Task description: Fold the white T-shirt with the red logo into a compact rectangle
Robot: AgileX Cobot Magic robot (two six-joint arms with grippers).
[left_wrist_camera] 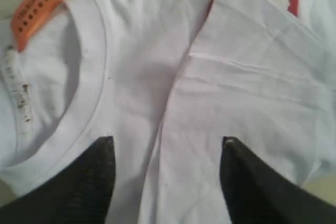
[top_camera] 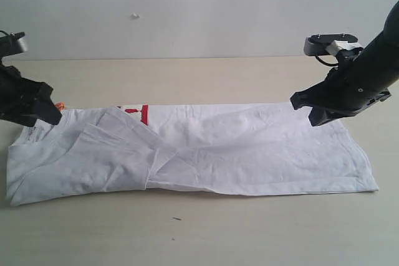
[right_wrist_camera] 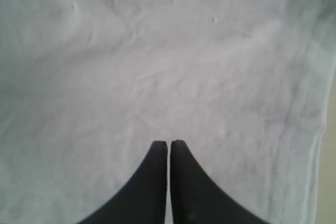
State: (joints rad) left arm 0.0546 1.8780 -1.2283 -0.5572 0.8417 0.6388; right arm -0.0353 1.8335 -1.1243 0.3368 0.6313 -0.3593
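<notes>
over white t-shirt (right_wrist_camera: 157, 66), right hand (right_wrist_camera: 169, 144) pinched closed, wrist and exterior views

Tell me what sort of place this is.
Probably a robotics lab bench, not a home: a pale tabletop, a plain white wall, and black left gripper and right gripper poised over one white T-shirt.

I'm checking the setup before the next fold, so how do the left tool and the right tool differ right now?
The left tool has its fingers apart; the right tool has them pressed together, with nothing visible between them. The left tool is by the collar, near the orange tag; the right tool is by the hem. Both are black and sit over the white T-shirt.
</notes>
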